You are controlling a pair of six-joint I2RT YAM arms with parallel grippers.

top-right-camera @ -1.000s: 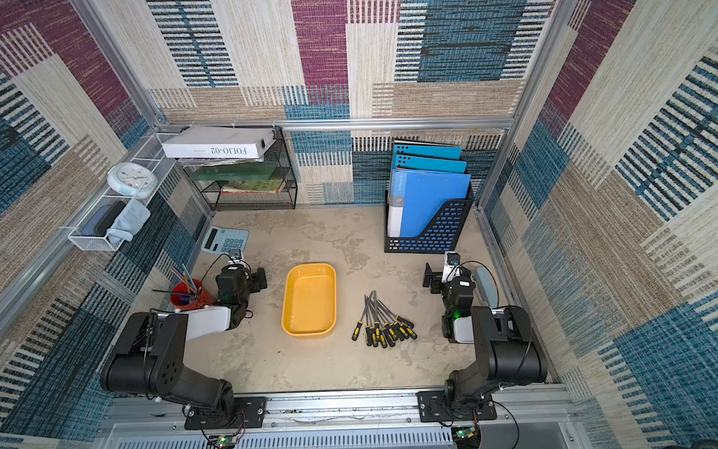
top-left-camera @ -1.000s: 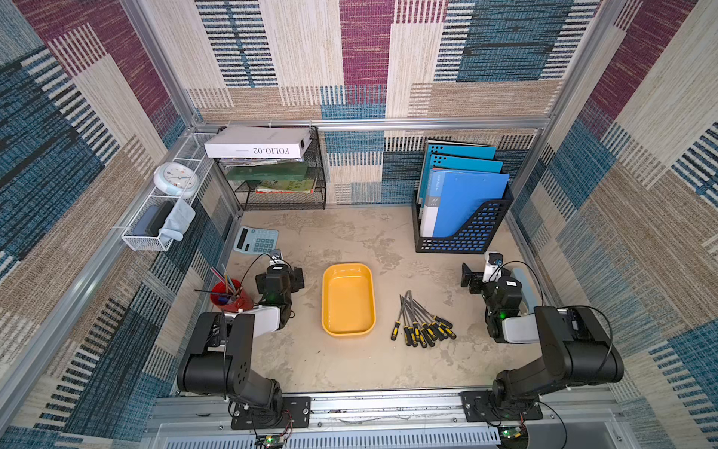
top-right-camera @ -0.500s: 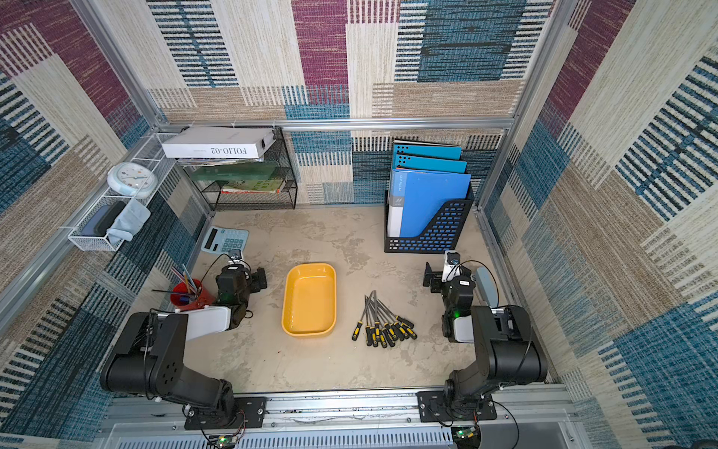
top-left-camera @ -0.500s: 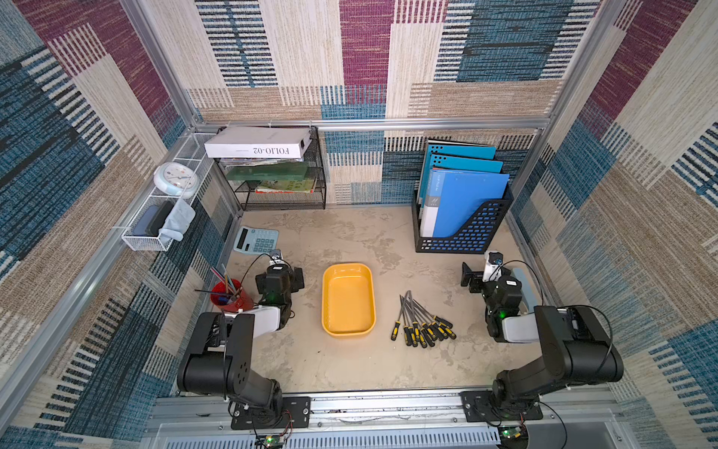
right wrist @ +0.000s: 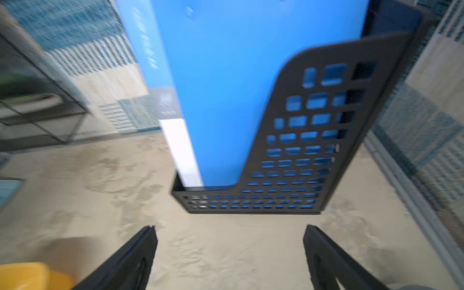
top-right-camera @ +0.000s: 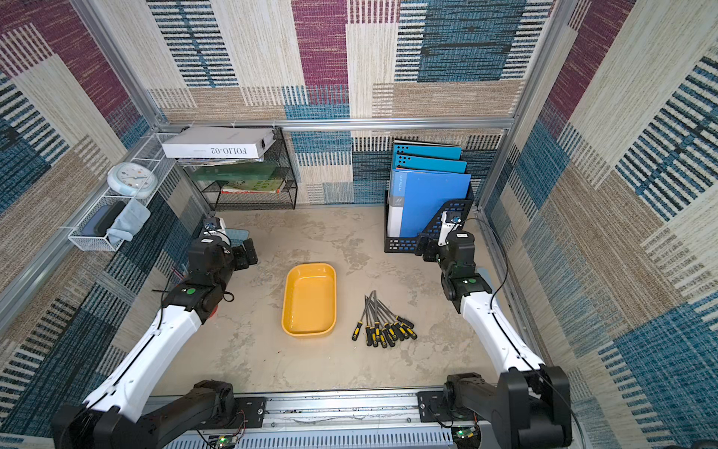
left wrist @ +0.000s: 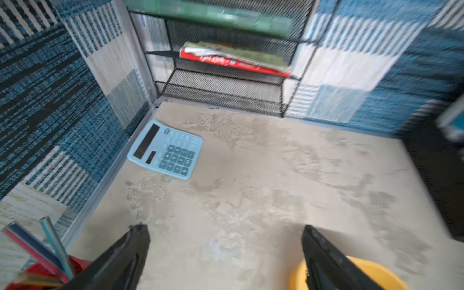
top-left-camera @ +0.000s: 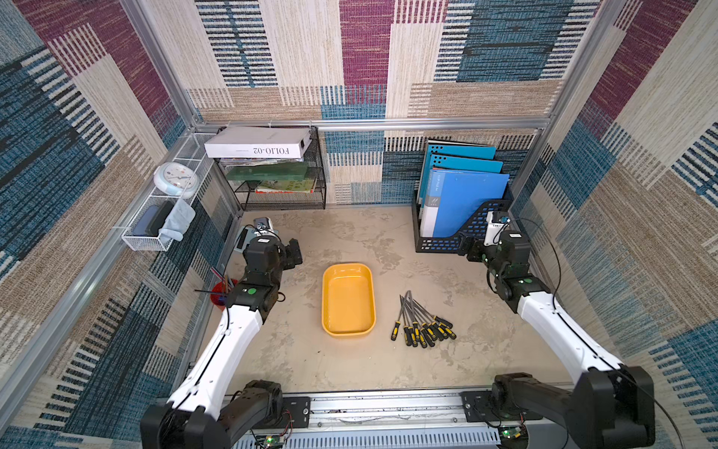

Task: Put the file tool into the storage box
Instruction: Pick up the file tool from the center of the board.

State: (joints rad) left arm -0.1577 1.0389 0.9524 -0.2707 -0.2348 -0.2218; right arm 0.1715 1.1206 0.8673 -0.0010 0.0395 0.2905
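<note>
Right gripper (right wrist: 229,228) hangs spread and empty, well apart from the slim steel files with black-and-yellow handles (top-left-camera: 421,328) lying beside the yellow plastic tray (top-left-camera: 347,299) (probably light, stiff, slippery: pinch one handle)

storage box (top-left-camera: 347,301): yellow tray, empty, centre of table (top-left-camera: 349,365) | file tools (top-left-camera: 421,332): fanned heap, black-yellow handles, beside box, apart

A white box (top-left-camera: 256,145) is lying atop the black mesh rack (top-left-camera: 285,200) at the far left; blue folders (top-left-camera: 466,198) are standing in a black holder (top-left-camera: 447,244) at the far right. A blue calculator (left wrist: 167,150) is lying by the left wall, a red pen cup (top-left-camera: 217,298) sitting nearer.
</note>
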